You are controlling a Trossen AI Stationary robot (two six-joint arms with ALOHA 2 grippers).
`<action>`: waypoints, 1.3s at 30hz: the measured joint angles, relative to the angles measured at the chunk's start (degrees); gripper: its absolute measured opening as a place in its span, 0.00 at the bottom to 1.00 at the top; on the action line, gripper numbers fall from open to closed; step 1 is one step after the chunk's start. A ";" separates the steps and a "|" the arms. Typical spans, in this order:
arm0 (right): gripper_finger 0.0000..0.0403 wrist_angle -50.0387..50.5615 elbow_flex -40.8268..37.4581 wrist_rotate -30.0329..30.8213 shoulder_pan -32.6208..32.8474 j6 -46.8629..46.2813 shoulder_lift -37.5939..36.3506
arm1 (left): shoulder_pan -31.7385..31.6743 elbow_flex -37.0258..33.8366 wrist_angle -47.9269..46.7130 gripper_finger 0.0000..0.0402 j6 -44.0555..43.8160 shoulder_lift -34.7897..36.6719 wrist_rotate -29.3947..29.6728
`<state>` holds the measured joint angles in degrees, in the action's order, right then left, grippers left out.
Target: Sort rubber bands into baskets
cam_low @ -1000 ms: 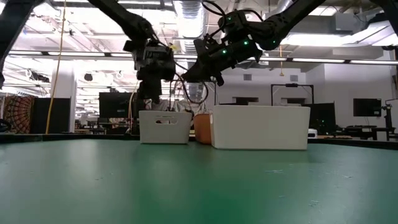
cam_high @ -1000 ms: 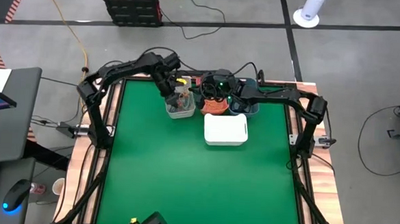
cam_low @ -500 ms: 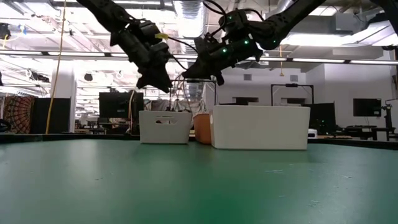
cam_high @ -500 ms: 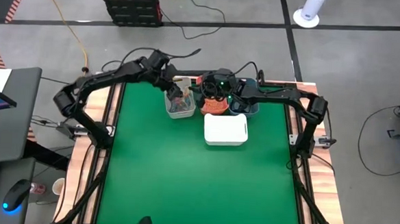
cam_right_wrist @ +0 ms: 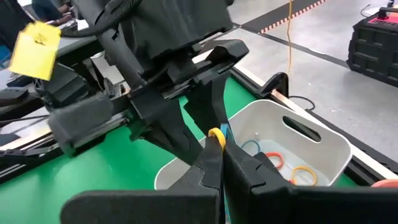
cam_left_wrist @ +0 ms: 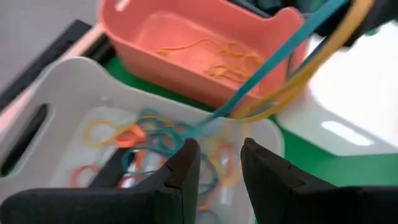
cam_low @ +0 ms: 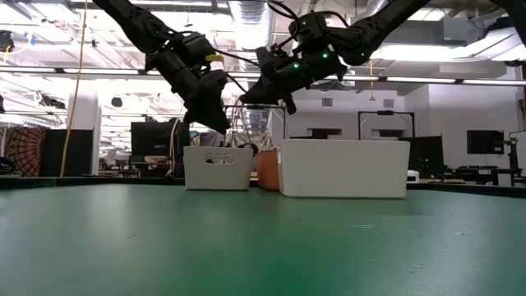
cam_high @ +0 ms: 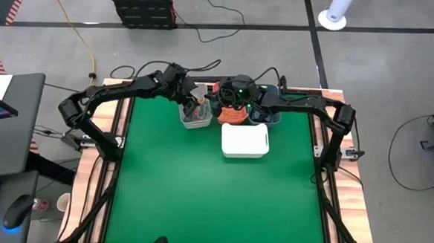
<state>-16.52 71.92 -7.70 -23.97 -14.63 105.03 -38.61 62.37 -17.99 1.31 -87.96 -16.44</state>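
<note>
L hand (cam_low: 215,99) swung from upright to tilted, still over grey basket (cam_low: 218,168)

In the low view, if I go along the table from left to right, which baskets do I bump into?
light grey basket → coral-orange basket, just a sliver showing → white basket

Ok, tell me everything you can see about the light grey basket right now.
The light grey basket is a small rectangular plastic bin with rounded corners and a slot handle cut into its end wall. It stands upright on the green table at the far edge, leftmost in the row, right beside the coral basket. It holds a loose tangle of teal, orange, yellow and red rubber bands. The left pincer hangs just above them, and two stretched bands, teal and yellow, rise out of it.
</note>
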 joint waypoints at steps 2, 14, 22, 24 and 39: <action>0.07 -0.02 0.00 0.00 -0.04 -0.37 0.00 | -0.02 -0.02 0.00 0.27 1.52 0.00 0.01; 0.07 -1.27 0.00 -1.75 -0.04 -0.55 0.00 | 0.94 -0.02 4.41 0.41 5.14 -0.20 0.71; 0.07 -2.10 0.01 -1.88 0.00 -0.55 0.00 | 1.06 -0.02 4.54 0.39 4.94 -0.20 -1.36; 0.07 -2.47 0.00 -1.88 -0.02 -0.55 0.00 | 1.41 -0.02 4.71 0.35 5.04 -0.20 -1.30; 0.08 -2.16 0.00 -1.92 0.00 -0.45 0.00 | 1.90 -0.02 3.40 0.01 0.79 -0.24 -2.09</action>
<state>-18.68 71.92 -9.63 -23.97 -15.09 105.03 -36.71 62.35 -14.59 2.10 -88.20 -18.53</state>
